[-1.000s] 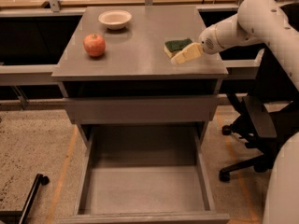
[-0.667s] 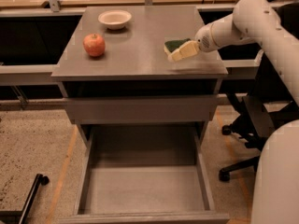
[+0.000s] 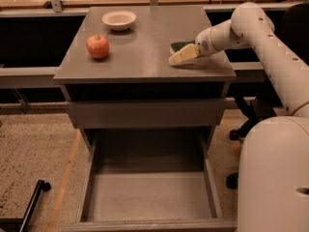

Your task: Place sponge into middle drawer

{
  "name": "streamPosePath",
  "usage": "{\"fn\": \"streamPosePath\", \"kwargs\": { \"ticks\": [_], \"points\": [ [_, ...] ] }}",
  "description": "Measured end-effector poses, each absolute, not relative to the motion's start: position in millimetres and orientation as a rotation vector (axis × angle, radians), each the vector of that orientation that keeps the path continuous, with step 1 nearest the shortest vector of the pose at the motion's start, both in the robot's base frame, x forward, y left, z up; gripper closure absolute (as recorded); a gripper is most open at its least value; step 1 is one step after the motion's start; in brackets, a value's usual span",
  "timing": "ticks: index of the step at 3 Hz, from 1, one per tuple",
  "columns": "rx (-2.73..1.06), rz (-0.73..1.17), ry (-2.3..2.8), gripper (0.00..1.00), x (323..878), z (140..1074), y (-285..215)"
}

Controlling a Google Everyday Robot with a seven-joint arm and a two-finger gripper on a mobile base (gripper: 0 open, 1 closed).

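The sponge (image 3: 179,46) lies on the grey cabinet top (image 3: 145,57) at the right, with its dark green layer showing. My gripper (image 3: 184,55) is low over the top at the sponge's near side and covers part of it; whether it touches the sponge is unclear. The white arm reaches in from the right. The middle drawer (image 3: 96,178) is pulled out wide below, and its flat grey floor is bare.
A red apple (image 3: 98,46) sits at the left of the cabinet top and a white bowl (image 3: 119,19) at the back. A closed drawer front (image 3: 145,113) is above the open drawer. A black office chair base (image 3: 241,129) stands at the right.
My gripper has shifted slightly left along the sponge's near side. The sponge, the apple and the bowl have not moved.
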State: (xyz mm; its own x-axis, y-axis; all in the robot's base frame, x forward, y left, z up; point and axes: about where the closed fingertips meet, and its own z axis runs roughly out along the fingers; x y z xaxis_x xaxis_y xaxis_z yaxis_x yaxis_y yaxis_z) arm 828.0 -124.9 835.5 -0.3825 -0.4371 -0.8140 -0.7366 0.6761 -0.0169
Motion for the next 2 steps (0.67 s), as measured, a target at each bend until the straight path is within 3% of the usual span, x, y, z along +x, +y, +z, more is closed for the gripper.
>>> {"fn": "streamPosePath", "kwargs": {
  "ticks": [2],
  "points": [
    [-0.916, 0.444, 2.017, 0.41, 833.3, 831.9, -118.9]
  ]
}}
